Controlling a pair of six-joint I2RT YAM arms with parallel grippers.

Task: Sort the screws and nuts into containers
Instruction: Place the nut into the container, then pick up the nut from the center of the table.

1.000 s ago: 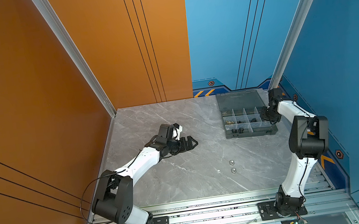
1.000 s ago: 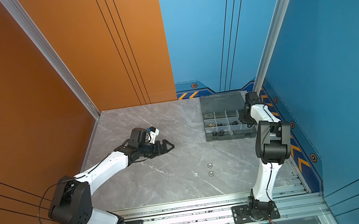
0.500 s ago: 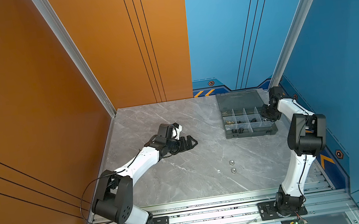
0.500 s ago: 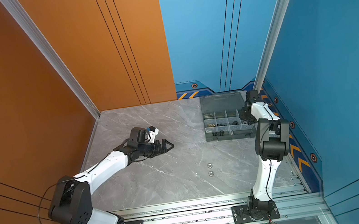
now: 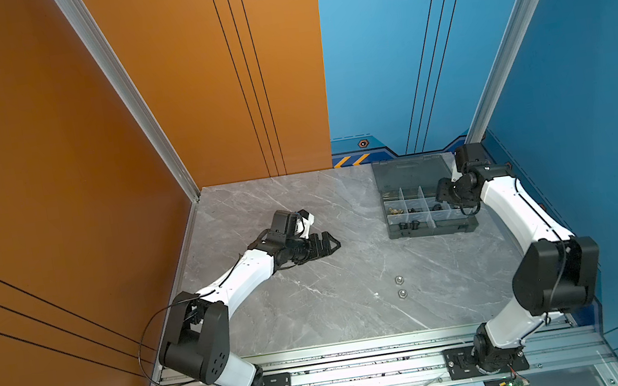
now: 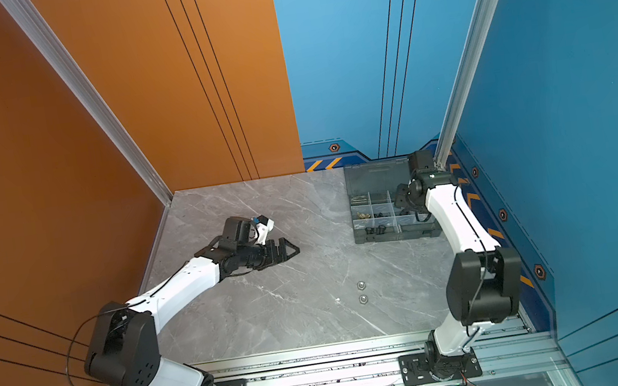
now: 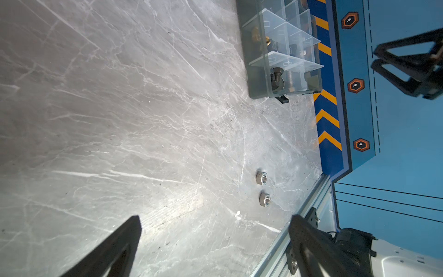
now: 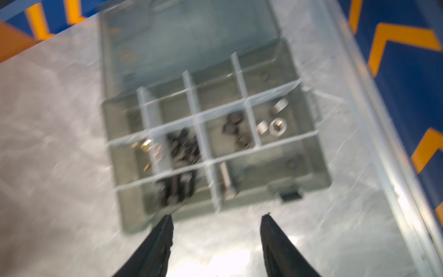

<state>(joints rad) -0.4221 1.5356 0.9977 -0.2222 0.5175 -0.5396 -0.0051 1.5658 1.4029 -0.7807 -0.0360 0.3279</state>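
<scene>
The right tool point(image 8: 217, 215) has opened since a second ago. Its jaws are now apart and empty at the right end of the organizer box point(image 5: 429, 231), where silver nuts point(image 8: 275, 126) lie in a compartment. The left tool point(image 7: 215, 216) stays spread wide and unmoved. Two loose nuts point(image 5: 399, 280) remain on the worktop point(image 5: 314, 304).

A grey marble-patterned tabletop point(image 7: 119, 124) is seen, smooth, with a soft sheen under the light. Two hex nuts point(image 7: 261, 178) are shown in bright, shiny metal. The organizer box point(image 5: 407, 174) is made out as smoky translucent plastic, its dividers point(image 7: 291, 56) clear and glossy. Brass-coloured wing nuts point(image 7: 256, 35) are caught glinting; black bolts point(image 7: 276, 76) are rendered matt. The pads point(image 8: 158, 239) of the right gripper point(image 8: 217, 215) are seen black and finely ribbed, possibly rubber, though blurred.
</scene>
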